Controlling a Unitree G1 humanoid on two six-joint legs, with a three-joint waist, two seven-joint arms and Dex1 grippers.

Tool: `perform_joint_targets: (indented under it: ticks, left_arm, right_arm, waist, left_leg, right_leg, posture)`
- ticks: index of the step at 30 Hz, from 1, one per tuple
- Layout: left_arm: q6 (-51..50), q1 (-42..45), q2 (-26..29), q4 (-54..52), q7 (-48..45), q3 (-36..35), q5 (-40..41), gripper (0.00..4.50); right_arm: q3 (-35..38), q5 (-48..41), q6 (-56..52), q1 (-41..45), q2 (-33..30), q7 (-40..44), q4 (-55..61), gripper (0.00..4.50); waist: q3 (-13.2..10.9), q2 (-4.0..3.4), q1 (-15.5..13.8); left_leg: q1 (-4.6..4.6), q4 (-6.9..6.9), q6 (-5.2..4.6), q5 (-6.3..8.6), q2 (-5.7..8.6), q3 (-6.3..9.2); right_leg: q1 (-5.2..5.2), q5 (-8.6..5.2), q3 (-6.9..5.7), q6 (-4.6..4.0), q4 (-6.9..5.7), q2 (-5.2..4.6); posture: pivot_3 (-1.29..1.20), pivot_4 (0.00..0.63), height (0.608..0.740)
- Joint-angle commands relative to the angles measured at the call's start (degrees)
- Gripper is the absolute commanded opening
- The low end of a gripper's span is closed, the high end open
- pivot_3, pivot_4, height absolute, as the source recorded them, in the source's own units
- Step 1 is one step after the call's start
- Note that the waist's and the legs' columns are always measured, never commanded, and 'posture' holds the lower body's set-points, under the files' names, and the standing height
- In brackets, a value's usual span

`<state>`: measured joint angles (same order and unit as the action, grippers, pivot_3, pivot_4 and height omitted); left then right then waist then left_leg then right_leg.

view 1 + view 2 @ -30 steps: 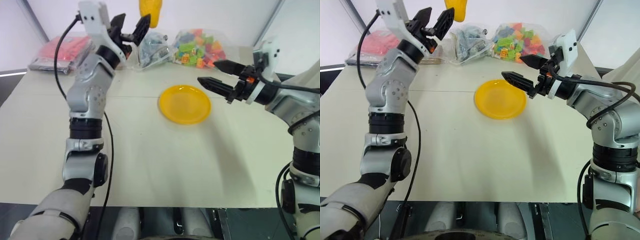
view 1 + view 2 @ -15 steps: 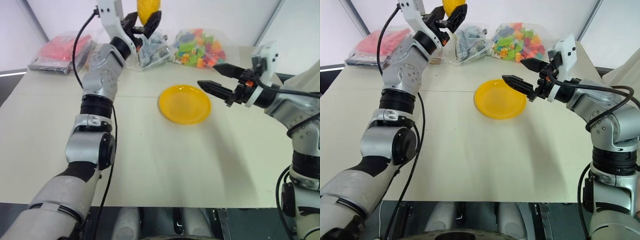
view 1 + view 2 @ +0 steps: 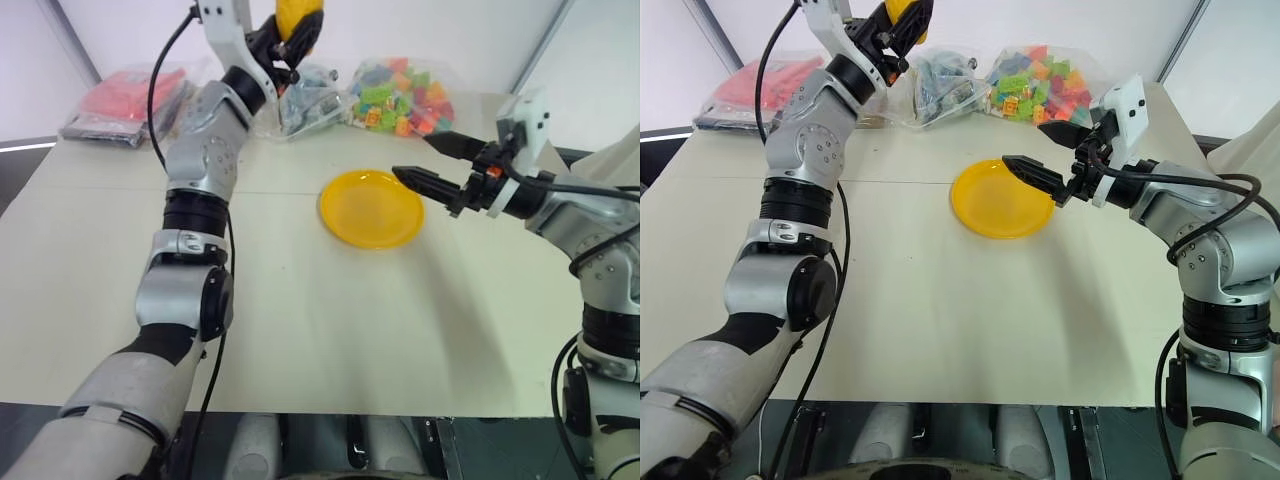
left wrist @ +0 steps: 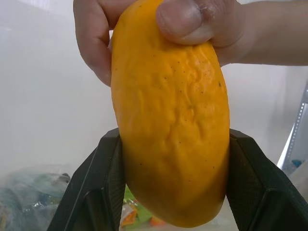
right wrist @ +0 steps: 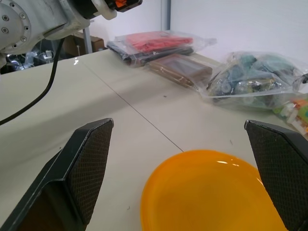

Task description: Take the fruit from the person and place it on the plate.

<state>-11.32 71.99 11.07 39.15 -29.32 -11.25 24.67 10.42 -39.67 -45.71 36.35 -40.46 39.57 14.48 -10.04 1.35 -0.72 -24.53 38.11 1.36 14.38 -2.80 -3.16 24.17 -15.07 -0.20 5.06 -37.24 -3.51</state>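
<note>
Left jaws grip one fruit [image 4: 173,125]; right jaws gape over one plate [image 3: 371,208]

The fruit [image 4: 173,125] has dimpled, matt skin; the plate [image 5: 211,192] is glossy plastic.

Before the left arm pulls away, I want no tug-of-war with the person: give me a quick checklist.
1. Left gripper shut on the fruit, a finger on each side: ok.
2. Person's hand off the fruit: not ok, thumb and fingers grip its top.
3. Grip placement: cannot tell if secure; only the lower part sits between the fingers.
4. Plate bare and ready: ok.
5. Right gripper off the plate: not ok, it hangs open over the rim.
</note>
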Motion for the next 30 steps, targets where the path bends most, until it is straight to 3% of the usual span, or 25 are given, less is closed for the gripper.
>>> perform_joint_targets:
  ticks: [1, 6, 14, 20, 28, 30]
  left_arm:
    - [-3.2, -1.1, -0.3, -1.6, -2.0, 2.5, -1.4, 2.19]
    - [-7.1, -4.1, -1.3, 0.3, -5.7, 6.7, -4.1, 2.19]
    - [-7.4, 0.1, -6.0, 16.4, -9.4, 9.3, -8.6, 2.19]
    - [-5.2, 2.8, -9.0, 27.0, -9.9, 10.1, -12.8, 2.19]
    - [0.4, 1.1, -10.0, 31.9, -8.4, 13.3, -20.4, 2.19]
    - [0.8, 1.0, -9.9, 32.3, -8.8, 12.8, -20.8, 3.22]
  right_arm:
    - [1.8, 0.1, 0.9, -0.5, -1.4, 0.0, 2.4, 4.50]
    - [5.2, 0.7, 0.2, -5.7, -6.3, 0.1, 5.3, 4.50]
    - [9.7, 3.5, -3.8, -19.1, -12.0, -4.7, 15.5, 4.50]
    - [10.9, 3.5, -5.4, -23.6, -10.4, -8.9, 21.1, 4.50]
    - [13.1, 3.4, -6.9, -27.7, -7.7, -13.2, 25.8, 4.50]
    - [13.2, 3.1, -7.1, -27.8, -7.2, -13.9, 26.2, 4.50]
  waist:
    - [0.0, 0.00, 0.0]
    - [0.0, 0.01, 0.0]
    - [0.0, 0.01, 0.0]
    - [0.0, 0.02, 0.2]
    - [0.0, 0.02, -0.1]
    - [0.0, 0.03, 0.0]
  left_leg:
    - [0.00, 0.00, 0.00, 0.00, 0.00, 0.00]
    - [-0.01, 0.00, 0.00, 0.00, 0.01, 0.00]
    - [-0.02, 0.00, -0.01, 0.00, 0.01, 0.01]
    - [-0.01, -0.01, -0.02, 0.01, 0.02, 0.03]
    - [-0.03, -0.01, -0.02, 0.01, 0.02, 0.04]
    - [-0.04, 0.00, -0.02, 0.01, 0.02, 0.03]
  right_leg:
    - [0.00, 0.00, 0.00, 0.00, 0.00, 0.00]
    - [0.00, 0.00, 0.00, 0.00, 0.01, -0.01]
    - [0.02, -0.01, 0.00, 0.00, 0.00, 0.02]
    - [0.04, -0.01, 0.01, 0.00, 0.00, 0.03]
    - [0.04, -0.01, 0.01, 0.00, 0.01, 0.03]
    - [0.05, -0.01, 0.01, 0.00, 0.01, 0.01]
  posture:
    - [0.00, 0.150, 0.731]
    - [0.00, 0.150, 0.731]
    - [0.00, 0.150, 0.731]
    - [0.00, 0.150, 0.731]
    - [0.00, 0.150, 0.731]
    - [0.00, 0.150, 0.731]
